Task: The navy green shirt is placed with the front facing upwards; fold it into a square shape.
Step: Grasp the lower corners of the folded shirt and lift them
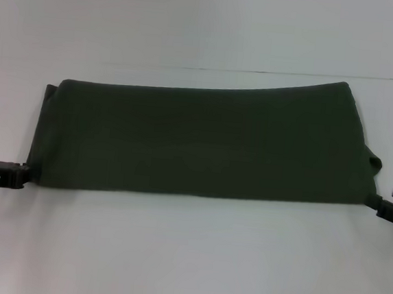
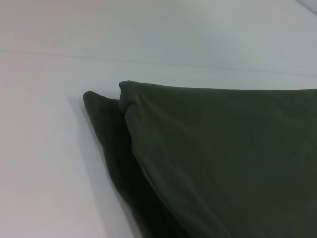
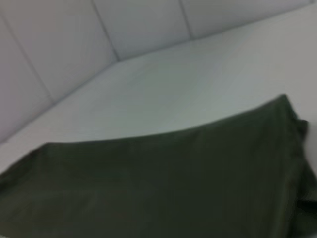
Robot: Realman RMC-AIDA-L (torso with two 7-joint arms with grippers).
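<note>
The navy green shirt (image 1: 203,144) lies on the white table as a long flat band folded lengthwise, with only plain green cloth showing and no print in sight. My left gripper (image 1: 19,174) sits low at the band's front left corner, touching or nearly touching the cloth. My right gripper (image 1: 390,196) is just off the front right corner, open, with nothing between its fingers. In the left wrist view the shirt (image 2: 218,158) shows two stacked layers at its end. The shirt (image 3: 163,183) fills the lower part of the right wrist view, with a small fold sticking out at one end.
The white table (image 1: 187,256) extends in front of and behind the shirt. A seam line (image 1: 292,74) runs across the surface just behind it. White panelled walls (image 3: 59,44) rise beyond the table in the right wrist view.
</note>
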